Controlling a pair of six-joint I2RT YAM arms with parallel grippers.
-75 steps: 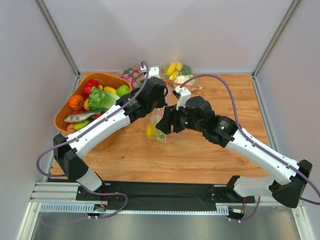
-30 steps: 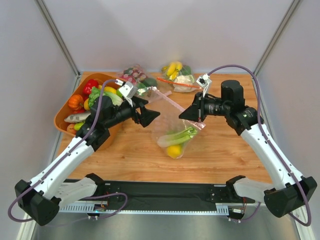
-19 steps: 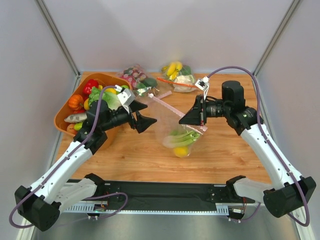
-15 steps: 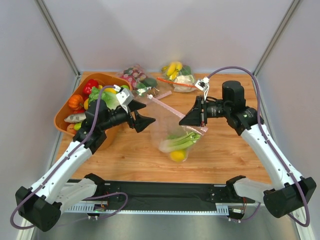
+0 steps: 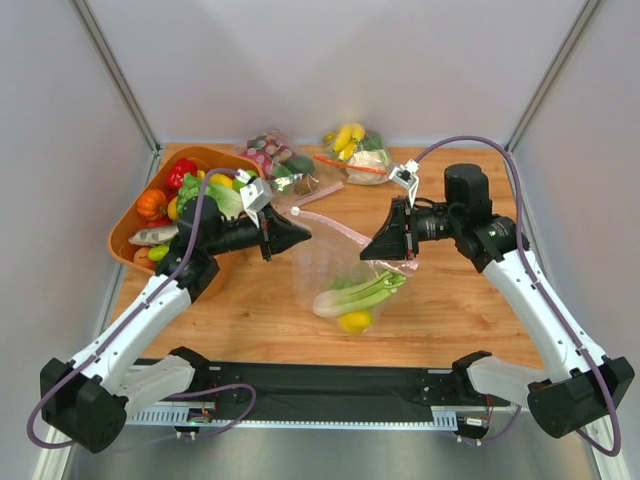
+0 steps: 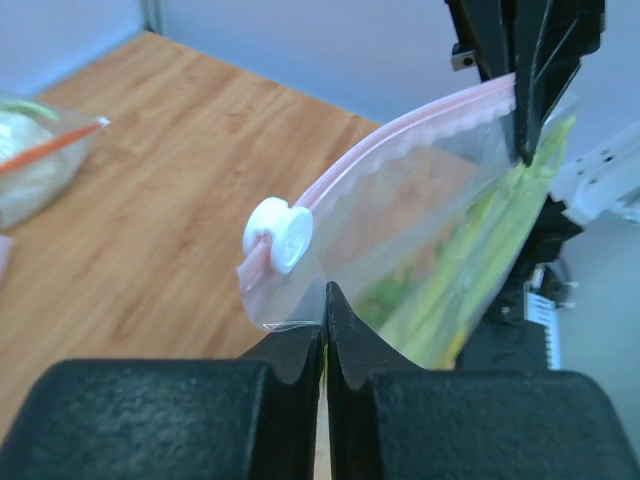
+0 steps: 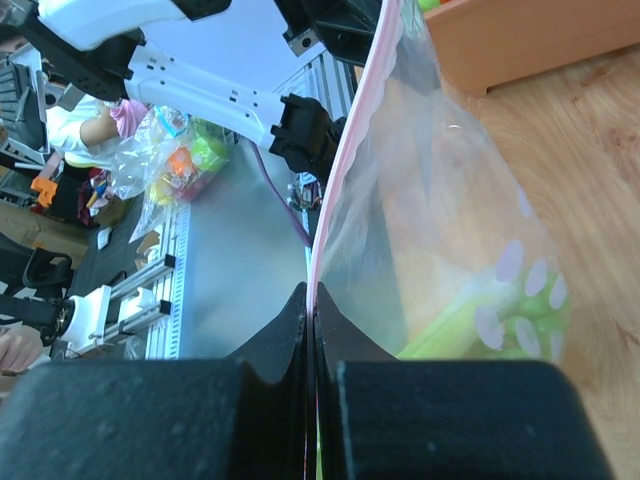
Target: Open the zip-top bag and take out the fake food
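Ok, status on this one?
Left hand shut on bag corner, right hand shut on its zip edge. Bag stretched between them, food inside. Nothing blocking.

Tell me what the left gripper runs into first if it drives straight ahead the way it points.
The zip-top bag: the left gripper pinches its corner, so the film and pink zip strip ahead would crumple first. Beyond, probably the right gripper holding the far end; depth is unclear.

You have the clear pink-zip plastic bag (image 5: 335, 262) over the centre of the wooden worktop (image 5: 450, 325), the orange plastic bin (image 5: 215, 156) against its left edge.
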